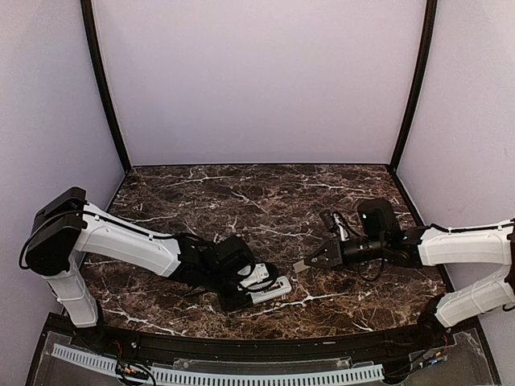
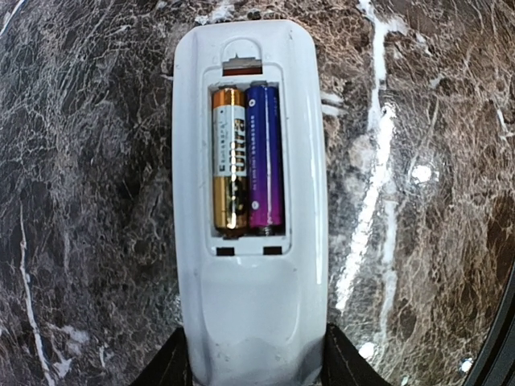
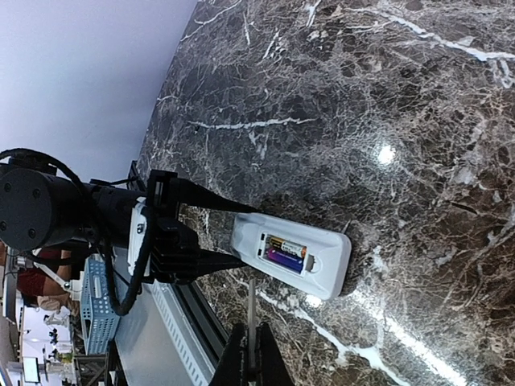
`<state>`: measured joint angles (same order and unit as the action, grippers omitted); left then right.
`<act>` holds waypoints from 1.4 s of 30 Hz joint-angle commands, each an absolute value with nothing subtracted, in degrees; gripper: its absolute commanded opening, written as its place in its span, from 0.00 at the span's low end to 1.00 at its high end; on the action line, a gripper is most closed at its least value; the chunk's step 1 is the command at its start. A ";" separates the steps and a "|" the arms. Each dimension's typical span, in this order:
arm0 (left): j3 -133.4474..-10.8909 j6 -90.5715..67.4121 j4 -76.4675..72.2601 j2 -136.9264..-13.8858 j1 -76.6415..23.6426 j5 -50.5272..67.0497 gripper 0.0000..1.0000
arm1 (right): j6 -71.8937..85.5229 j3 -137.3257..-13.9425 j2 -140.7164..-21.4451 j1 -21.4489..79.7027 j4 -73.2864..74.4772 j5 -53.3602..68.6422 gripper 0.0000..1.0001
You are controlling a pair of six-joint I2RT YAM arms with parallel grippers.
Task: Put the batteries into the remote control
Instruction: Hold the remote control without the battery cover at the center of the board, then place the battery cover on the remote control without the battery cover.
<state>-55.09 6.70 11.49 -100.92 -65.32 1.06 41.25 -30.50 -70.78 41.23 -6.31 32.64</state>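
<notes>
The white remote control (image 2: pixel 249 305) lies back up on the marble, its bay open. Two batteries sit side by side in the bay, a gold one (image 2: pixel 228 161) and a purple one (image 2: pixel 264 161). My left gripper (image 2: pixel 256 366) is shut on the remote's near end, a black finger on each side. In the top view the left gripper (image 1: pixel 256 293) holds the remote (image 1: pixel 273 289) near the front edge. My right gripper (image 1: pixel 310 261) hovers just right of the remote, shut on a thin grey cover piece (image 1: pixel 299 265). The cover (image 3: pixel 252 301) shows edge-on in the right wrist view, below the remote (image 3: pixel 322 261) in the picture.
The dark marble tabletop (image 1: pixel 265 201) is bounded by purple walls at the back and sides. A black front rail (image 1: pixel 241 342) runs along the near edge, with a white slotted strip (image 1: pixel 217 376) below it.
</notes>
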 commanded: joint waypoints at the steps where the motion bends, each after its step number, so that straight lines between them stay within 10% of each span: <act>1: -53.78 0.40 15.44 -102.80 -69.88 3.41 0.32 | 41.04 -30.41 -71.18 41.47 -8.59 36.81 0.00; 42: -52.05 -1.27 10.84 -103.10 -74.53 1.20 0.37 | 60.25 -24.22 -99.63 53.77 -48.99 35.95 0.00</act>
